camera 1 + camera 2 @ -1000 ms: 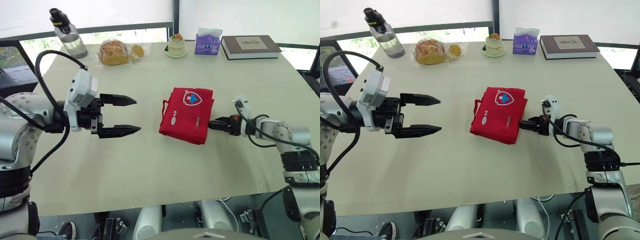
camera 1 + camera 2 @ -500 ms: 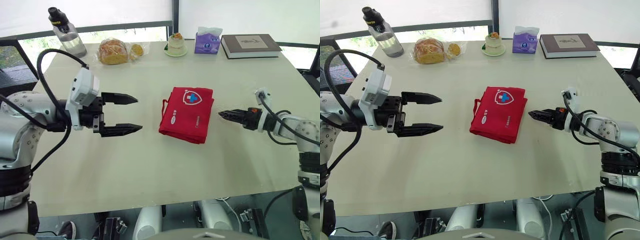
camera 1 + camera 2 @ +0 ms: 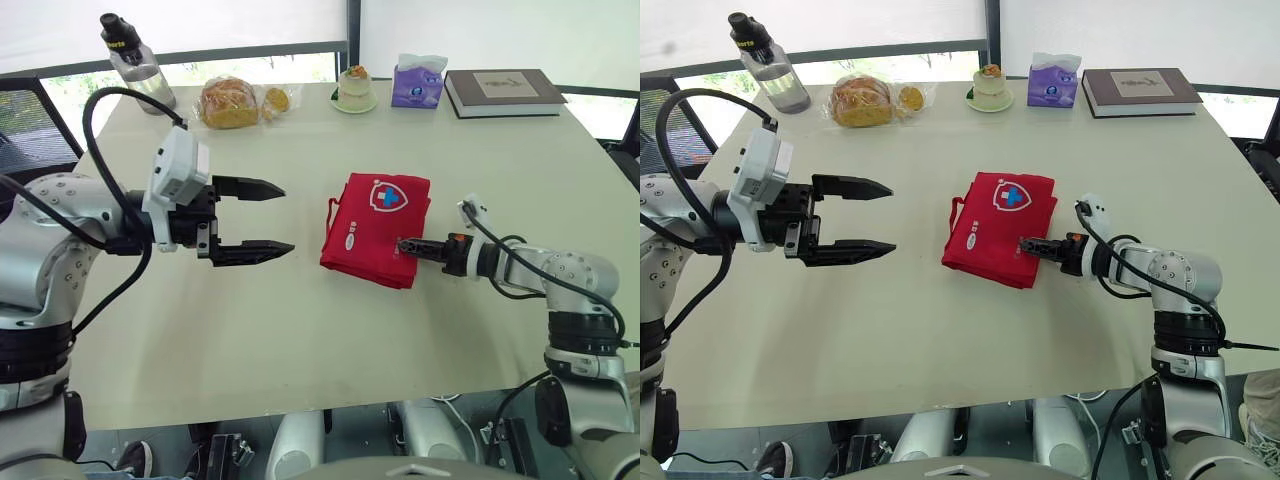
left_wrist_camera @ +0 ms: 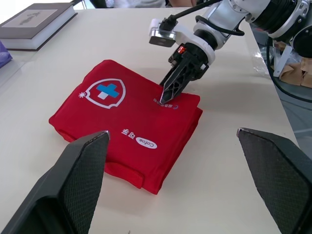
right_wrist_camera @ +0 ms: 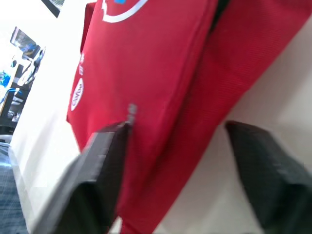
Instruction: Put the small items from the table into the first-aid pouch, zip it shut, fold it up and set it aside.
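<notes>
Pale worktop (image 3: 300, 330) underneath. Right end effector (image 3: 405, 243) closing, fingers straddling the edge of folded red first-aid pouch (image 3: 375, 225) mid-worktop; left end effector (image 3: 286, 217) released, hovering well apart. Could snag fabric and flip the fold open if dragged sideways.
</notes>
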You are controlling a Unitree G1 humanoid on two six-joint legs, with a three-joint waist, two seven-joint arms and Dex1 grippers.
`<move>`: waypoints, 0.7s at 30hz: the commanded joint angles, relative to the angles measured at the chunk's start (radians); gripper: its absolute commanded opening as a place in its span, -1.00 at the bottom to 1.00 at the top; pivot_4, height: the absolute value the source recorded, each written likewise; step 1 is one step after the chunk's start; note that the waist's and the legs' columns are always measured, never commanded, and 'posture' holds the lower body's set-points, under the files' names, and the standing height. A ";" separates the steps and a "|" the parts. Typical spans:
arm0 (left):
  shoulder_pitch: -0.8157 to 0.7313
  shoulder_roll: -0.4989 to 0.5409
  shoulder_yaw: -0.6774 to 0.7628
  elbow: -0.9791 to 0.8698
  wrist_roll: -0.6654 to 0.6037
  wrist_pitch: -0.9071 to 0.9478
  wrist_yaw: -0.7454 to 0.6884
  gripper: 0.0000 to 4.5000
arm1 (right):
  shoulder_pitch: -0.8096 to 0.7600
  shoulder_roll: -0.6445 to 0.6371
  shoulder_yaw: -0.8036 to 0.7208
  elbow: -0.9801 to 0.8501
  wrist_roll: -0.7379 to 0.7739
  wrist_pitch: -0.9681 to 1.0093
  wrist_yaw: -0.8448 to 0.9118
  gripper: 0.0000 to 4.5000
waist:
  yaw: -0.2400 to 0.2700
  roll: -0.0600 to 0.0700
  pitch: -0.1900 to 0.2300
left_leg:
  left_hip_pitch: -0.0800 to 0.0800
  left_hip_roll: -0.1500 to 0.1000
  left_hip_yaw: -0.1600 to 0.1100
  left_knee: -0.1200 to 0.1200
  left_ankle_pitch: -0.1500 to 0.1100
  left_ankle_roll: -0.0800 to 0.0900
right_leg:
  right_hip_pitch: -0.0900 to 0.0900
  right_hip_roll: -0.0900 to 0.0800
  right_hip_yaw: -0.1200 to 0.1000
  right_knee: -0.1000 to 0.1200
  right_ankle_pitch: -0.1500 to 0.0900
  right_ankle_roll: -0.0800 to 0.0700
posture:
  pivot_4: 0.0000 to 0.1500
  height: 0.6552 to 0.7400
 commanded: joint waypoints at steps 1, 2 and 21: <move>-0.023 -0.003 0.000 0.003 -0.009 -0.012 0.005 1.00 | -0.001 0.017 -0.042 -0.038 0.030 0.009 -0.024 -0.31 | 0.000 0.000 0.000 | 0.000 0.000 0.000 0.000 0.000 0.000 | 0.000 0.000 0.000 0.000 0.000 0.000 | 1.00 1.00; -0.025 -0.004 -0.002 0.004 -0.008 -0.013 0.006 1.00 | -0.003 0.020 -0.051 -0.036 0.035 0.011 -0.032 -0.46 | 0.000 0.000 0.000 | 0.000 0.000 0.000 0.000 0.000 0.000 | 0.000 0.000 0.000 0.000 0.000 0.000 | 1.00 1.00; -0.184 -0.249 -0.099 0.046 0.042 0.015 0.270 1.00 | -0.281 0.133 -0.507 0.429 -0.073 -0.716 -0.590 -0.99 | 0.000 0.000 0.000 | -0.001 -0.001 0.000 0.000 0.000 0.000 | 0.000 -0.001 0.000 0.000 0.000 0.000 | 1.00 1.00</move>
